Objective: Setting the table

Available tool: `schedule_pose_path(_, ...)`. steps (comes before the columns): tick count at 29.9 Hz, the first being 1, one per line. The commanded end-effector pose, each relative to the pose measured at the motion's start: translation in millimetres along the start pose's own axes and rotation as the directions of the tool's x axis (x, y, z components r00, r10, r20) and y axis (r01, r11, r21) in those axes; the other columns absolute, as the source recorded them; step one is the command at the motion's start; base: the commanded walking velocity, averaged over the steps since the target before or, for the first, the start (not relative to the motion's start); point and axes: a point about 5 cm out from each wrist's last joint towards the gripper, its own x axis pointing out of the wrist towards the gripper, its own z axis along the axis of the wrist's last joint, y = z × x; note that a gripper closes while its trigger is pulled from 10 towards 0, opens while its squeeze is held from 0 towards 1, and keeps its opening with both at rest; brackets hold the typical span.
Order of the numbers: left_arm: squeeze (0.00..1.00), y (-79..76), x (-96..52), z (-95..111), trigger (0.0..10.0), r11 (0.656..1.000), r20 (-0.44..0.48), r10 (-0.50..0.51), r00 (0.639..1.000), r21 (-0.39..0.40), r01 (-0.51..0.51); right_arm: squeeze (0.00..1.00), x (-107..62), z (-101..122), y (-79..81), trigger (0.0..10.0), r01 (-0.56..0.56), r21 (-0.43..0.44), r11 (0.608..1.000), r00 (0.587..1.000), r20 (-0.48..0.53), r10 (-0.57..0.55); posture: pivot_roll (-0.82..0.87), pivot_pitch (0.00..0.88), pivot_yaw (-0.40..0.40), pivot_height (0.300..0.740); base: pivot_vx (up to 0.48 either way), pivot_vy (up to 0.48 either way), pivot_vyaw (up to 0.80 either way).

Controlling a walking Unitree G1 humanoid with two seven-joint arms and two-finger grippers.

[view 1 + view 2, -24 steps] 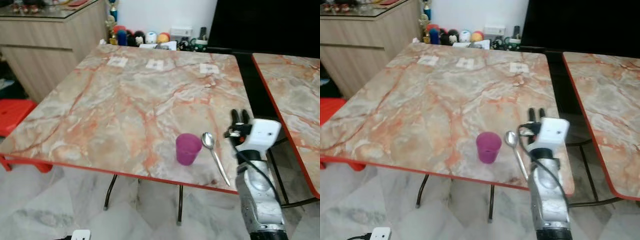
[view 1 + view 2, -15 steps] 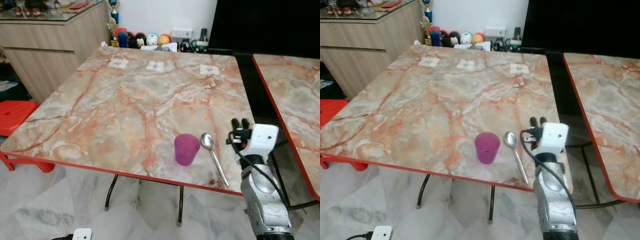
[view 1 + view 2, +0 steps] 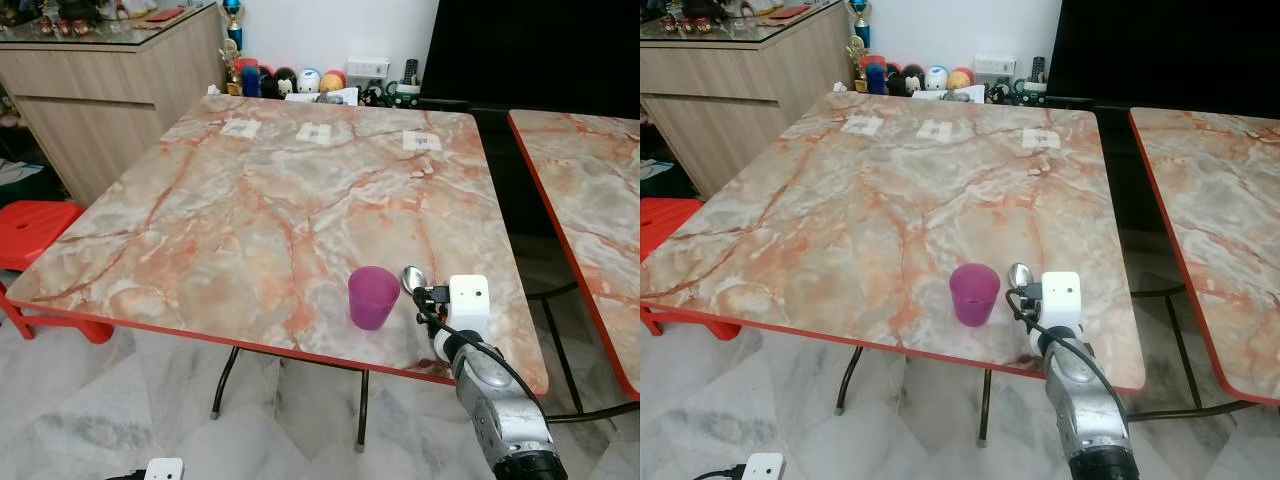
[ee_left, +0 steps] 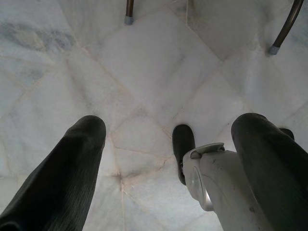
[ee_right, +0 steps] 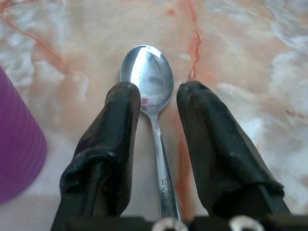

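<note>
1. A shiny silver spoon [image 5: 151, 91] lies flat on the marble desk [image 3: 250, 200], lower right of the frame, just beside a purple cup [image 3: 373, 297].
2. The right gripper [image 5: 156, 103] is spread, straddling the spoon's neck without clamping it.
3. The left gripper [image 4: 168, 139] hangs released over the floor.

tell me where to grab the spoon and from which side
Grip the spoon at its thin neck just behind the bowl, coming straight down from above. It lies flat on the table, and the right tool already straddles that neck, open.

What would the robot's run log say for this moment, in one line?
step: grasping spoon | right gripper: open, jaws straddling spoon on table | cup: beside | left gripper: idle
</note>
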Motion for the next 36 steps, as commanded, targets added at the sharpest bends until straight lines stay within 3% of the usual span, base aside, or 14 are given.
schedule_pose_path(1, 0.00, 1.7, -1.5, -7, 10.0, 1.000, -0.035, -0.001, 0.999, 0.012, 0.002, 0.00, 1.6, -1, 2.9, 10.0, -0.014, 0.003, 1.000, 1.000, -0.020, 0.014, 0.00, 0.109, 0.009, 0.740, 0.000, 0.000, 0.00)
schedule_pose_path(8, 0.00, 1.6, -1.5, -7, 10.0, 1.000, -0.035, -0.003, 0.999, 0.015, 0.004, 0.00, 0.9, -1, 2.1, 10.0, -0.019, 0.004, 1.000, 0.999, -0.028, 0.019, 0.00, 0.108, 0.008, 0.740, 0.000, 0.000, 0.00)
schedule_pose_path(9, 0.00, 1.6, -1.5, -7, 10.0, 1.000, -0.035, -0.004, 0.999, 0.015, 0.004, 0.67, 0.3, -1, 2.0, 10.0, -0.018, 0.005, 1.000, 0.999, -0.027, 0.019, 0.00, 0.108, 0.008, 0.740, 0.000, 0.000, 0.00)
schedule_pose_path(10, 0.00, 1.6, -1.5, -7, 10.0, 1.000, -0.035, -0.004, 0.999, 0.015, 0.004, 0.67, 0.0, -1, 2.0, 10.0, -0.018, 0.006, 1.000, 0.999, -0.027, 0.018, 0.00, 0.108, 0.008, 0.740, 0.000, 0.000, 0.00)
schedule_pose_path(11, 0.00, 1.5, -1.5, -7, 10.0, 1.000, -0.035, -0.004, 0.999, 0.015, 0.004, 1.00, -0.7, 0, 2.0, 10.0, -0.018, 0.008, 1.000, 1.000, -0.025, 0.018, 0.00, 0.107, 0.006, 0.740, 0.000, 0.000, 0.00)
schedule_pose_path(13, 0.00, 1.6, -1.6, -7, 10.0, 1.000, -0.035, -0.002, 0.999, 0.015, 0.003, 1.00, -3.2, 1, 1.4, 10.0, -0.002, 0.011, 1.000, 1.000, -0.017, 0.002, 0.00, 0.107, 0.005, 0.740, 0.000, 0.000, 0.00)
schedule_pose_path(14, 0.00, 1.8, -1.6, -7, 10.0, 1.000, -0.036, -0.002, 0.999, 0.016, 0.002, 0.71, -5.5, 3, 0.8, 10.0, 0.011, 0.005, 1.000, 1.000, -0.005, -0.011, 0.00, 0.108, 0.007, 0.740, 0.000, 0.000, 0.00)
schedule_pose_path(15, 0.00, 1.9, -1.6, -7, 10.0, 1.000, -0.036, -0.002, 0.999, 0.017, 0.002, 0.71, -6.3, 3, 0.8, 10.0, 0.014, 0.001, 1.000, 1.000, 0.000, -0.014, -0.01, 0.109, 0.007, 0.740, 0.000, 0.000, 0.00)
schedule_pose_path(16, 0.00, 2.0, -1.5, -7, 10.0, 1.000, -0.037, -0.003, 0.999, 0.019, 0.004, 0.00, -7.7, 3, 1.7, 10.0, 0.011, -0.010, 1.000, 1.000, 0.001, -0.011, -0.01, 0.109, 0.008, 0.740, 0.000, 0.000, 0.00)
schedule_pose_path(36, 0.00, 2.0, -2.1, -9, 10.0, 1.000, -0.043, -0.008, 0.999, 0.024, 0.009, 0.00, -6.0, -6, 0.0, 10.0, 0.001, -0.026, 1.000, 0.997, -0.077, -0.003, -0.01, 0.098, 0.009, 0.740, 0.000, 0.000, 0.00)
